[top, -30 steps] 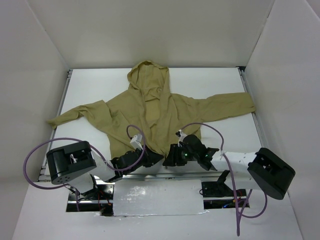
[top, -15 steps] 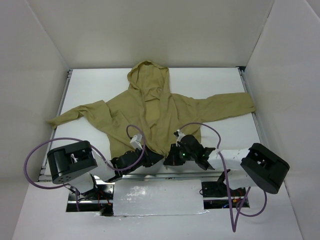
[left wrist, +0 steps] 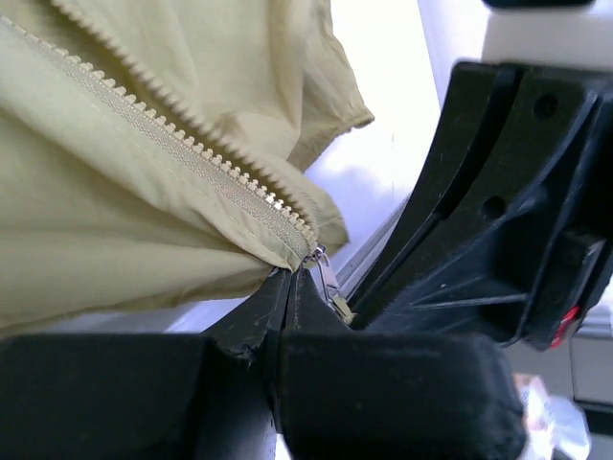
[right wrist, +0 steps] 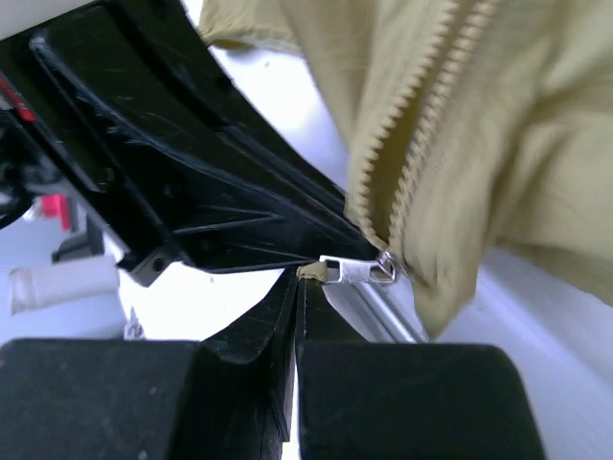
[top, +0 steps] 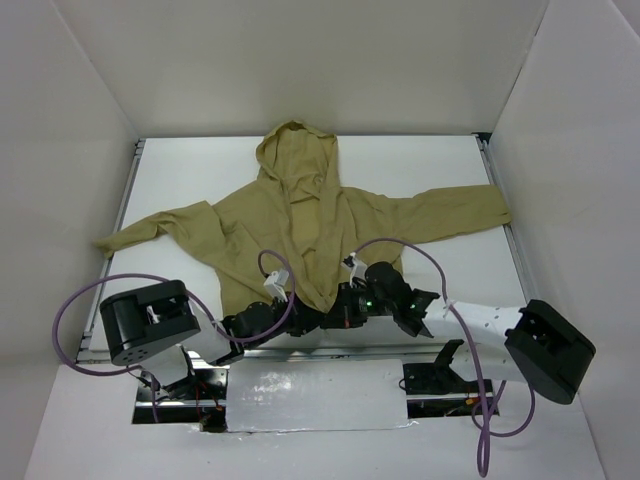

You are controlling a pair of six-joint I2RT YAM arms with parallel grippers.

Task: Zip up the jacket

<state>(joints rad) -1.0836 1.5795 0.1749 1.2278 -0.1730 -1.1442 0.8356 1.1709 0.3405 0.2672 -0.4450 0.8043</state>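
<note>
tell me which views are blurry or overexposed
top external: sharp, evenly lit, jacket casts little shadow; left wrist: zipper teeth crisp, table blown out white; right wrist: cloth and teeth blurred, zipper pull sharper.

Black jaws, white links (top: pixel 480 321), looping purple cables (top: pixel 56 335).

top: jacket (top: pixel 300 215) hem middle was hidden under my left tool (top: pixel 312 316) and right tool (top: pixel 338 314), their tips too small to tell apart | left wrist: zipper (left wrist: pixel 192 158) ran off the top-left edge | right wrist: cloth at right was blurred, teeth left by the top edge
</note>
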